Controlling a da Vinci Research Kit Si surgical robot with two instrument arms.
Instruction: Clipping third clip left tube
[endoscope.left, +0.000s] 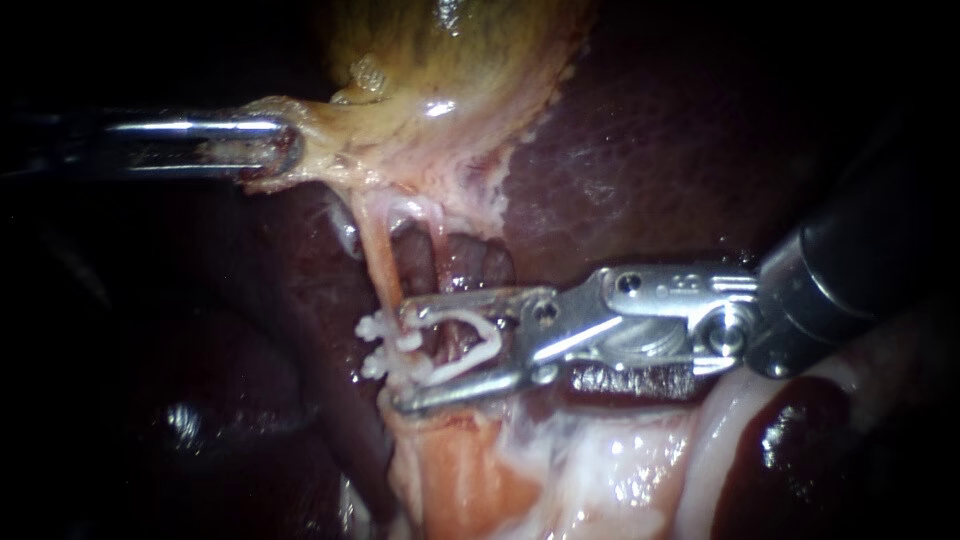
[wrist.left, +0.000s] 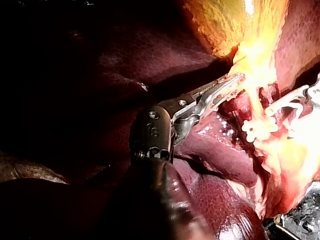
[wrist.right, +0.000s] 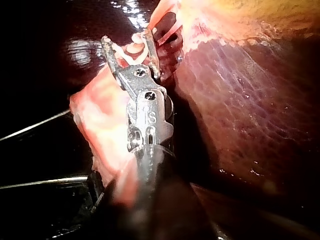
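Observation:
The yellow-green gallbladder (endoscope.left: 450, 70) lies at the top of the endoscope view. My left instrument (endoscope.left: 275, 150) is shut on its pale lower edge and holds it to the left. A pink left tube (endoscope.left: 382, 265) runs down from there. Two white clips (endoscope.left: 380, 348) sit across it, also seen as white clips (wrist.left: 257, 127) in the left wrist view. My right instrument (endoscope.left: 403, 360) comes in from the right; its jaws stand apart beside the tube and those clips and hold an open white clip (endoscope.left: 470, 340). In the right wrist view the same jaws (wrist.right: 127, 42) carry the clip (wrist.right: 132, 50).
Dark red liver (endoscope.left: 680, 150) surrounds the field. A second thin strand (endoscope.left: 437, 235) runs just right of the left tube. Pale fatty tissue (endoscope.left: 560, 470) lies below the right instrument's jaws. The left instrument (wrist.left: 225, 87) reaches toward the bright gallbladder edge.

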